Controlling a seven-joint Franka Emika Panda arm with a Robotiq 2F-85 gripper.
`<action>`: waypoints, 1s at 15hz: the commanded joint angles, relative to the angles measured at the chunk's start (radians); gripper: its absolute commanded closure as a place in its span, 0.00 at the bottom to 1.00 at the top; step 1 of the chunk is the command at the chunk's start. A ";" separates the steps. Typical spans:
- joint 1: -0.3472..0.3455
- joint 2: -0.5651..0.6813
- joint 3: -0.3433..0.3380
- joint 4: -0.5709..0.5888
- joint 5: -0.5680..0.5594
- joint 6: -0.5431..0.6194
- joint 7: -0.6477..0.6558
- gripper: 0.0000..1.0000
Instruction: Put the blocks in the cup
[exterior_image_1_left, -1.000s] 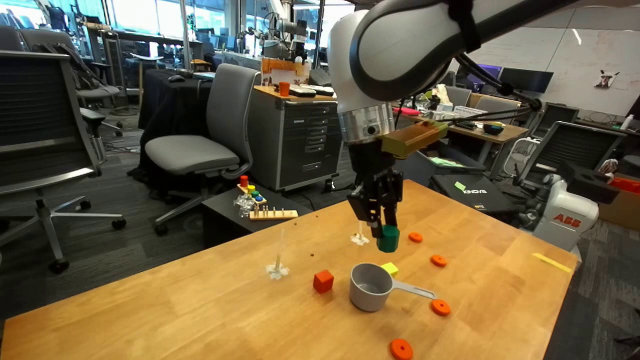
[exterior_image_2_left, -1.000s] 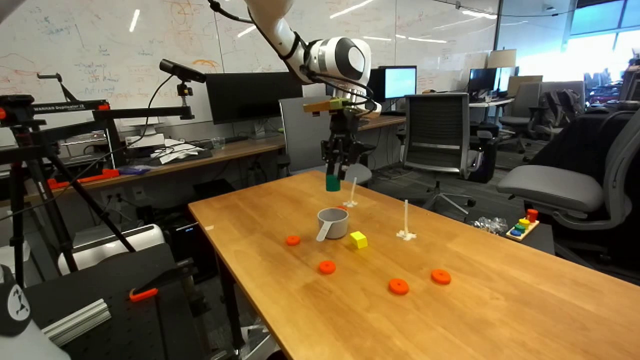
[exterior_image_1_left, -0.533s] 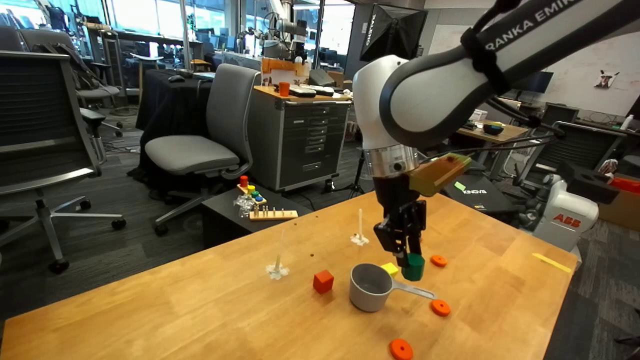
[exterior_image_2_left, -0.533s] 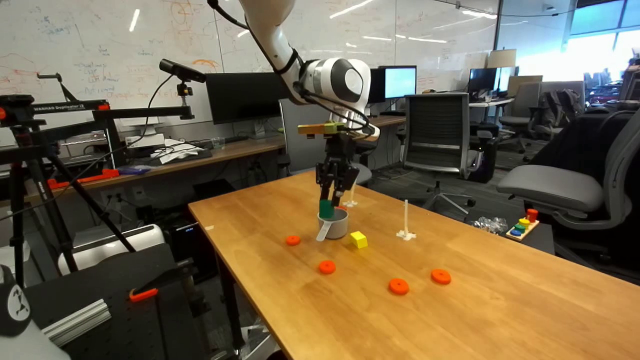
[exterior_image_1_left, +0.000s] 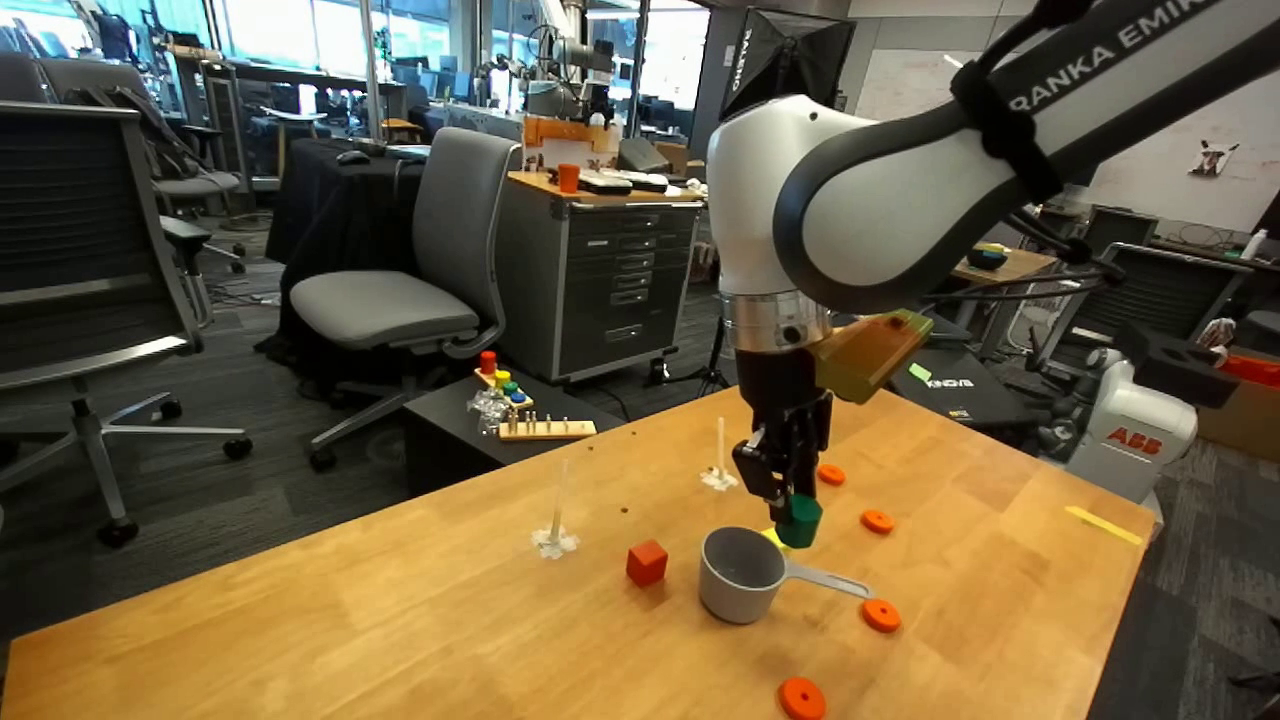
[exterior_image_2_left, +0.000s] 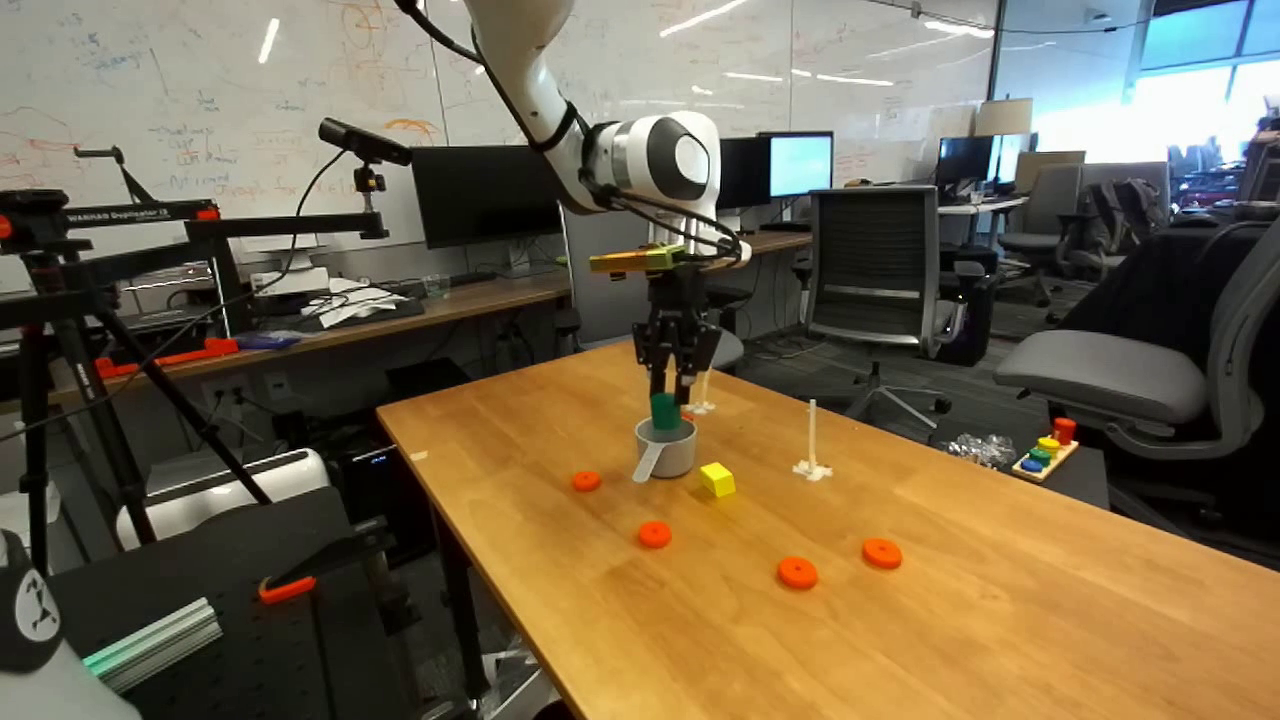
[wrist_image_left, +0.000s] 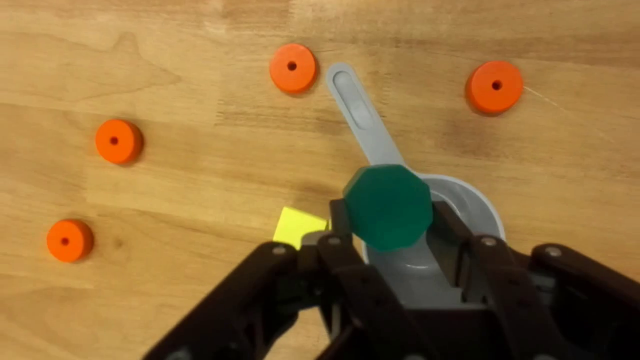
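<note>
Green block (exterior_image_1_left: 799, 522) clear of cup rim (exterior_image_1_left: 739, 592)

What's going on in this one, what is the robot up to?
The robot's black gripper is closed on a green octagonal block, holding it in the air close to a round grey measuring cup, on its handle side. The block is not yet in the cup, though that looks like where it is meant to go. On the wooden table, a yellow cube-like block and a red cube sit near the cup, along with four flat orange discs with centre holes.
</note>
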 joint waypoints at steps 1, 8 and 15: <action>0.003 -0.043 0.007 -0.035 -0.020 0.025 -0.013 0.81; 0.006 -0.022 0.014 -0.028 -0.046 0.113 -0.074 0.81; 0.000 -0.008 0.026 -0.019 -0.041 0.138 -0.118 0.81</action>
